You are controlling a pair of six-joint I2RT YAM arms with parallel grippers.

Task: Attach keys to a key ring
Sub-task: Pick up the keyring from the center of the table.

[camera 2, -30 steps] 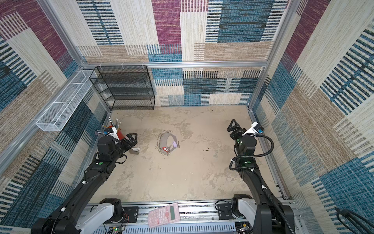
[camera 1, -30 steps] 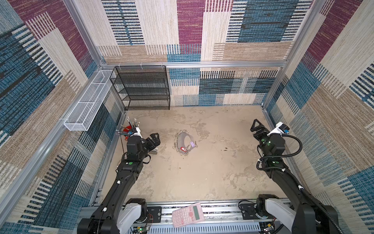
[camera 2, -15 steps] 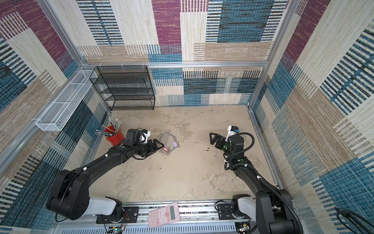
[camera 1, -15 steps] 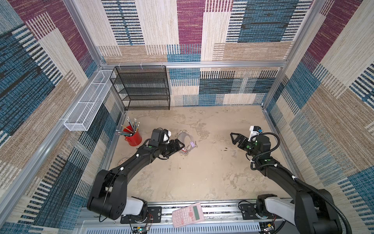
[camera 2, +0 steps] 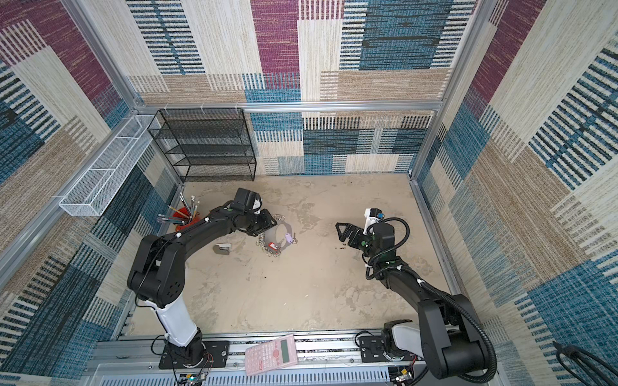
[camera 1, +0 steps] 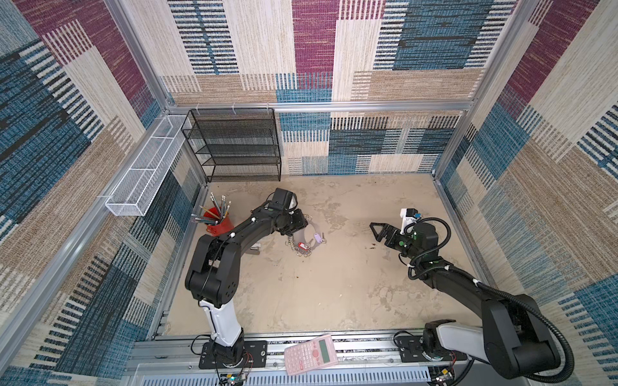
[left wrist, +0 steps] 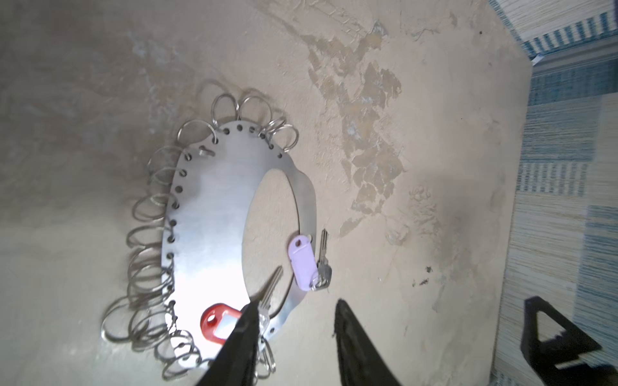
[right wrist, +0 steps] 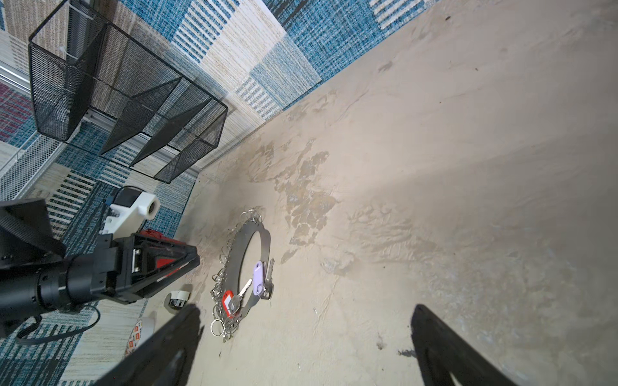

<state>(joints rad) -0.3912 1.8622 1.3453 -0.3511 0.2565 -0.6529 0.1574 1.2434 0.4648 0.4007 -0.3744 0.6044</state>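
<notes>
As left end effector (left wrist: 295, 304) and right end effector (right wrist: 307, 309) gape, loops (left wrist: 147, 234) fringe the brushed-metal key ring (left wrist: 207, 207).

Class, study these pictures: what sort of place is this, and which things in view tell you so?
Probably a robot test cell dressed as an office desk: left arm and right arm bolted to a metal rail, carpet-covered walls, plus a red pencil pot and pink calculator.

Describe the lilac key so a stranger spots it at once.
Find the black mesh shelf at the back wall; before it on the beige table lies the grey key ring, fringed with silver rings. The lilac key lies on its ringless side, paler than the red key nearby.
</notes>
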